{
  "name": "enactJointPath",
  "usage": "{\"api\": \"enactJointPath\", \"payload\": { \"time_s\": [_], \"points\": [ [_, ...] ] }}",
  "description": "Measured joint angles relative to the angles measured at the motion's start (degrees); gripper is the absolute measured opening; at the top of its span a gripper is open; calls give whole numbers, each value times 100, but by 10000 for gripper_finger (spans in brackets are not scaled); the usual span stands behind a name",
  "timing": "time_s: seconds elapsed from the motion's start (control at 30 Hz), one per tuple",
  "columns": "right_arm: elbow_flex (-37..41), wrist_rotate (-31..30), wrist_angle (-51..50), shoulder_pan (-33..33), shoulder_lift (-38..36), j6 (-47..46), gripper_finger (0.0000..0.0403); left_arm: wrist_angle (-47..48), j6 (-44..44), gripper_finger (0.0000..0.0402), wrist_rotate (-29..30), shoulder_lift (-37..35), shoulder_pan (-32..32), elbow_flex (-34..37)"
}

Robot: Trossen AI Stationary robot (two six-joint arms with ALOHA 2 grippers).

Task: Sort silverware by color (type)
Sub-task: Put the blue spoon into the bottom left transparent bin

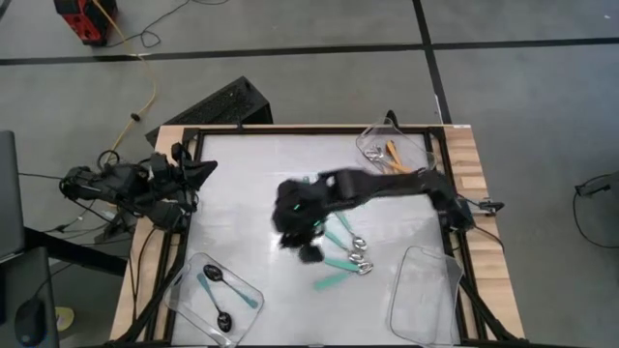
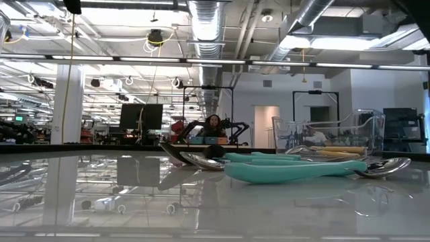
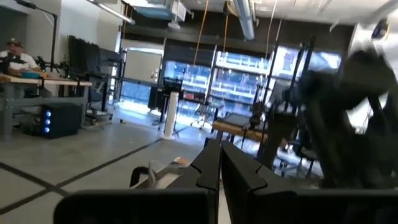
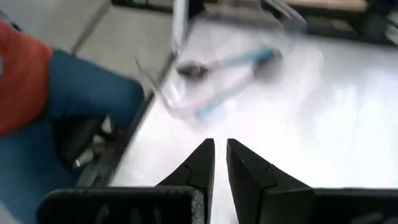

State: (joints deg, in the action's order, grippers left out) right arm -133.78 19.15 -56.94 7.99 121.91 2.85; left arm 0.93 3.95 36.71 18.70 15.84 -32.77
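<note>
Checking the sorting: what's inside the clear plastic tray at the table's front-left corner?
The clear plastic tray holds two thin blue-handled, black-bowled spoons. Nothing covers them.

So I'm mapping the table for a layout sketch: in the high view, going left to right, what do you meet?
Left gripper, parked at the table's left edge → tray with blue-handled spoons → right gripper → teal-handled spoons → tray with orange-handled spoons → empty clear tray.
</note>
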Motion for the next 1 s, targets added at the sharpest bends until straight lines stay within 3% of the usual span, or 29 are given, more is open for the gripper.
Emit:
{"api": "enactJointPath", "payload": {
  "time_s": [0.2, 0.37, 0.57, 0.73, 1.0],
  "points": [
    [0, -543, -2027, -49, -881, -154, 70, 618, 217, 0, -57, 60, -2, 0],
    [2, -874, -3254, 151, -1537, -669, 70, 761, 389, 0, -448, 596, -2, 0],
    [0, -1061, -3286, 578, -2187, -1566, 70, 354, 394, 0, -389, 1919, -56, -1],
    [2, -1933, -3303, 1122, -2566, -2220, 70, 55, 1099, 0, 198, 3006, -297, -220],
    [2, -3002, -3304, 2058, -2791, -2687, 70, 47, 1169, 35, 99, 4639, -400, -902]
  ]
}}
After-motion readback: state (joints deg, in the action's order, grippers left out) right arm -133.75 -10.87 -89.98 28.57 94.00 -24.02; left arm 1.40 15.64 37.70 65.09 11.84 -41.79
